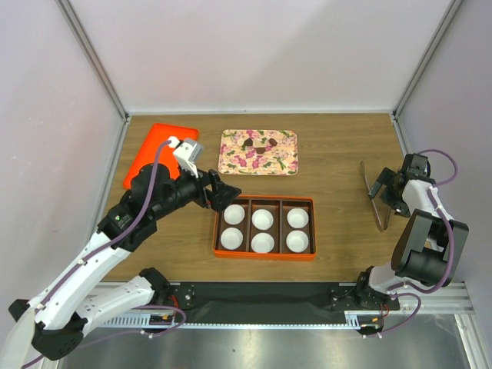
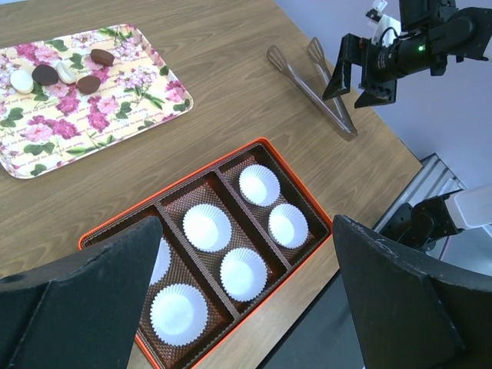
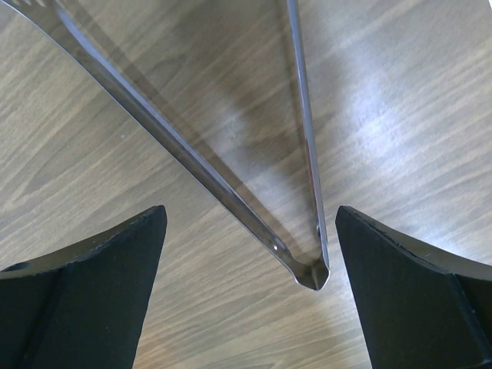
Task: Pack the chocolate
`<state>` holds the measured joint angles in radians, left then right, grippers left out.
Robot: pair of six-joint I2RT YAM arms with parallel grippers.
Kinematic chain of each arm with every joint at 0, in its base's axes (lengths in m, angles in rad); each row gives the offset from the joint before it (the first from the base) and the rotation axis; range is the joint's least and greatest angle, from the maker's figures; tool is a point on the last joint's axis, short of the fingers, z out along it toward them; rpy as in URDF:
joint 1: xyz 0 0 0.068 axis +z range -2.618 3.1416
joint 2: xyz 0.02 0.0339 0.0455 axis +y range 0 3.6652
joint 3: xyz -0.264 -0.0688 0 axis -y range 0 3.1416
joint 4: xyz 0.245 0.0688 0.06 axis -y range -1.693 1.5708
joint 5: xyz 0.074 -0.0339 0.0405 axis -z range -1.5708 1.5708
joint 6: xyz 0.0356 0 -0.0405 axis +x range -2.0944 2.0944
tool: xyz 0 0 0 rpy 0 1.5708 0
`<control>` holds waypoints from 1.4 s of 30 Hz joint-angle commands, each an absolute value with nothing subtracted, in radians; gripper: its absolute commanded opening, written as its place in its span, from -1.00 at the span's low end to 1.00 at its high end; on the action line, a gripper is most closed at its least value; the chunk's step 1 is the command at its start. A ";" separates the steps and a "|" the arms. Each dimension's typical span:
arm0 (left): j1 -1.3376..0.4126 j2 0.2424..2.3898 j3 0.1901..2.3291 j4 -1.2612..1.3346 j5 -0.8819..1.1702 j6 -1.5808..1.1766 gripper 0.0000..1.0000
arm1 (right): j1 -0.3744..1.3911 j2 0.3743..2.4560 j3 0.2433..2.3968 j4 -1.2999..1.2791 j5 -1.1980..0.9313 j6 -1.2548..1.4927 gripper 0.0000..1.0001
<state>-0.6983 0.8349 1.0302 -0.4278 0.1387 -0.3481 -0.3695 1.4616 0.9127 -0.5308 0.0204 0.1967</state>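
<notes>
Left gripper (image 1: 220, 191) jaws apart at the box's (image 1: 265, 200) left end, mid-frame. Right gripper (image 3: 246, 296) jaws apart over tongs (image 3: 192, 165). Chocolate (image 1: 257, 144) sits on the upper-centre tray (image 1: 281, 162).

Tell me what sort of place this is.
Likely a robot lab test cell staged for confectionery packing: a walled, metal-framed wooden table, a floral tray of chocolates, and a compartment box lined with paper cups.

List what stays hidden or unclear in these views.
Top view: the chocolate on the floral tray is too small to count.
Left wrist view: one paper cup is half hidden behind a finger of the left gripper.
Right wrist view: the tips of the tongs are cut off by the top edge.
</notes>
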 commanded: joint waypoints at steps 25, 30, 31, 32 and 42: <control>-0.704 0.813 0.982 -0.313 0.121 -0.268 1.00 | -0.319 1.552 0.899 -0.335 0.048 0.003 0.96; -0.703 0.804 0.968 -0.301 0.112 -0.261 1.00 | -0.301 1.587 0.893 -0.301 0.060 0.003 0.92; -0.704 0.804 0.968 -0.301 0.113 -0.259 1.00 | -0.293 1.594 0.893 -0.299 0.075 0.003 0.92; -0.704 0.805 0.968 -0.301 0.112 -0.259 0.99 | -0.282 1.597 0.888 -0.295 0.089 0.003 0.92; -0.703 0.795 0.963 -0.293 0.110 -0.268 1.00 | -0.288 1.629 0.854 -0.262 0.018 -0.005 0.83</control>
<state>-0.6983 0.8158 0.9699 -0.3374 0.1230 -0.2794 -0.2840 1.6085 0.8589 -0.2863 0.0315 0.0071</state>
